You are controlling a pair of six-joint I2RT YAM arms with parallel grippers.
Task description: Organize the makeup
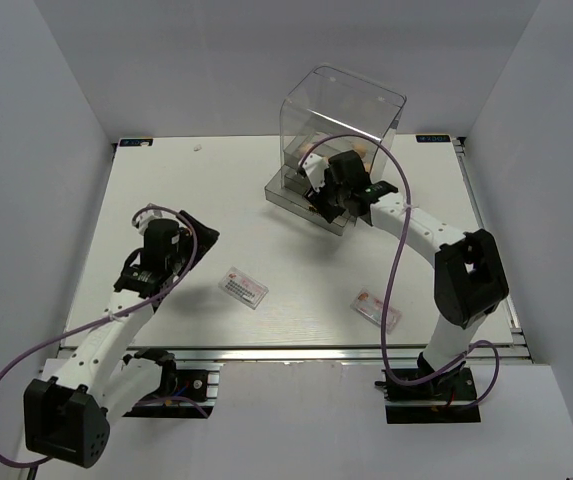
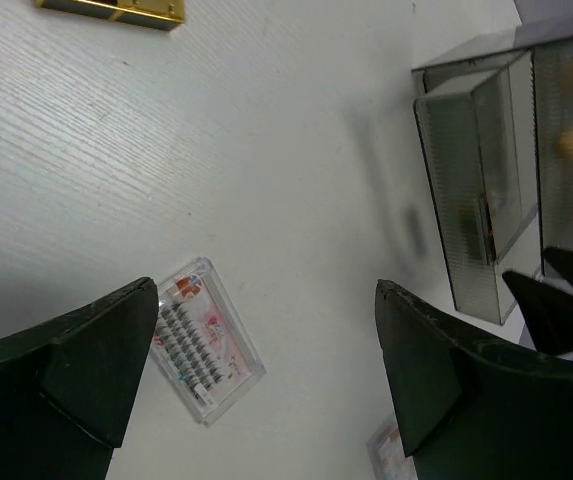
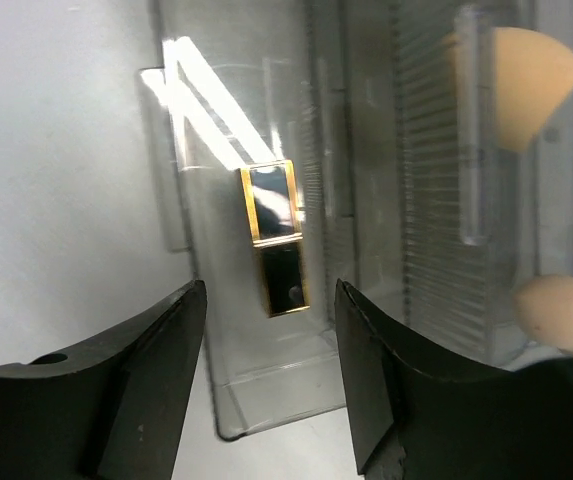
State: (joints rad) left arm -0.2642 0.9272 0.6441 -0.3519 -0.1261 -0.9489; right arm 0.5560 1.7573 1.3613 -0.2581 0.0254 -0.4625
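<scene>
Shows right hand (image 3: 269,300) spread over the box's (image 1: 341,120) pulled-out drawer (image 3: 216,380) at 1 o'clock, clear of a tube (image 3: 276,240) lying inside, likely its sorted slot. Shows left hand (image 2: 266,290) spread wide, empty, at 9 o'clock, with two packets (image 1: 243,288) (image 1: 377,308) unsorted on bench (image 1: 216,200) toward 6 o'clock.

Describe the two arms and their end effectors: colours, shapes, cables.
The left arm and right arm have white links with bulky black joint housings. A purple cable loops along each. The left end effector and right end effector have two matte black, wedge-shaped fingers. A green light glows on the right wrist.
</scene>
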